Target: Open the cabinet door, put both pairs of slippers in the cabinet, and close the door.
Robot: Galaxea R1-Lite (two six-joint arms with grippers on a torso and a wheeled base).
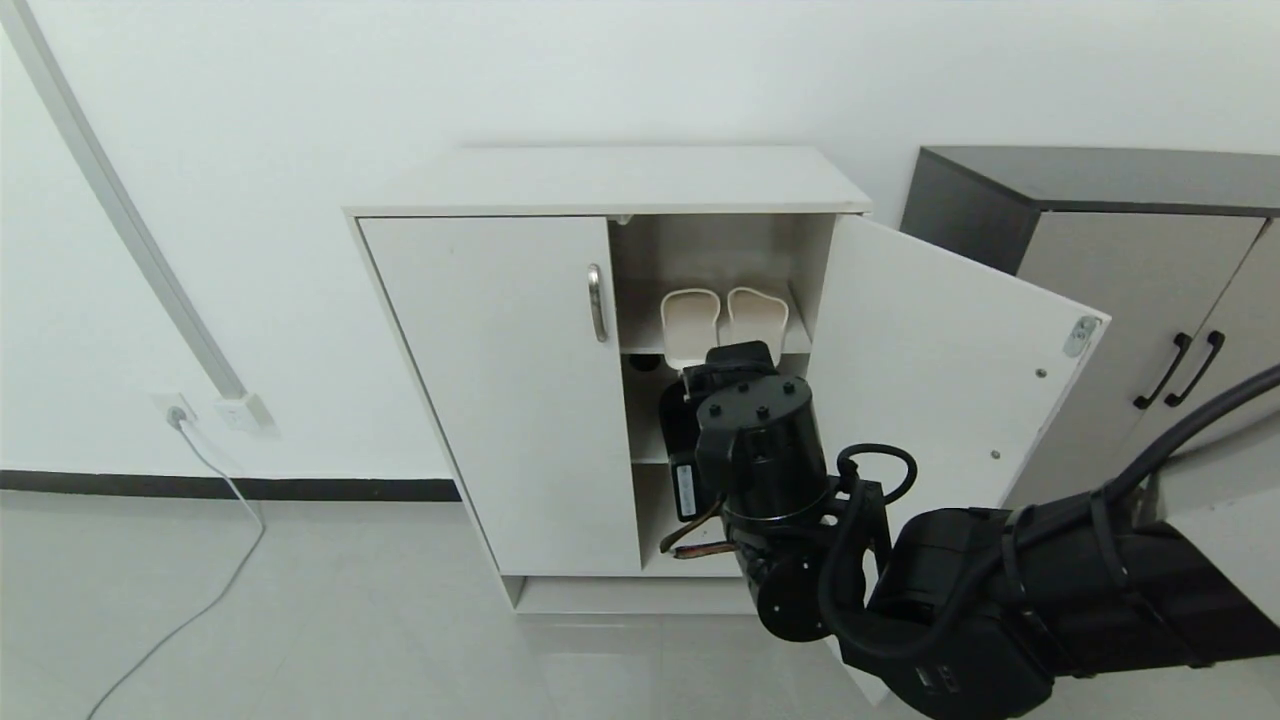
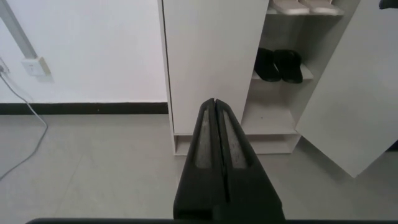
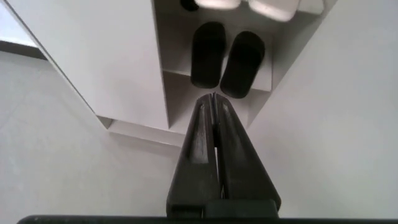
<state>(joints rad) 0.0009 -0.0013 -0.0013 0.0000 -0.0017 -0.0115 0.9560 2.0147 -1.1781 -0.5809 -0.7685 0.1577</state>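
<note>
Faces both sets of fingers: a white cabinet (image 1: pixel 600 180) with two doors. Left door (image 1: pixel 500 390) closed flat, with a metal handle (image 1: pixel 597 302) upright at its inner edge, well beyond the left fingers (image 2: pixel 204 140). Right door (image 1: pixel 930 350) swung wide open, standing close beside the right fingers (image 3: pixel 200 143) on their outer side. Black slippers (image 3: pixel 208 53) side by side on the middle shelf, just beyond the right fingertips. Cream slippers (image 1: pixel 690 322) paired on the shelf above, farther past those fingers.
</note>
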